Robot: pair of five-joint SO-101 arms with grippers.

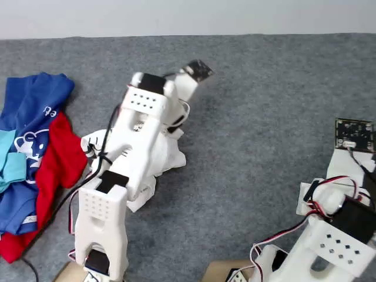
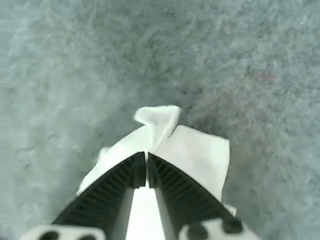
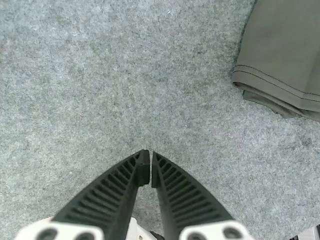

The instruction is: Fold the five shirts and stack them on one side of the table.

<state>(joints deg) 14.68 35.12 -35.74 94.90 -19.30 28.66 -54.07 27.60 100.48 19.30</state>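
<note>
Right now your left end effector (image 2: 146,157) is clenched on a fold of the white shirt (image 2: 200,150), w/ cloth bunched just past its tips over the grey counter (image 2: 75,60). Your right end effector (image 3: 150,155) is clenched on nothing, tips above bare counter. The folded olive shirt (image 3: 285,50) lies near, beyond them. Blue shirt (image 1: 32,100), red shirt (image 1: 61,155) & teal shirt (image 1: 12,158) are heaped well apart from the left end effector.

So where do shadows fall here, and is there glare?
High view: soft shadow on the grey felt table beneath the left arm over the crumpled white shirt. Left wrist view: a dark patch beside that shirt. Right wrist view: even light, a thin shadow under the folded olive shirt. No glare anywhere.
</note>
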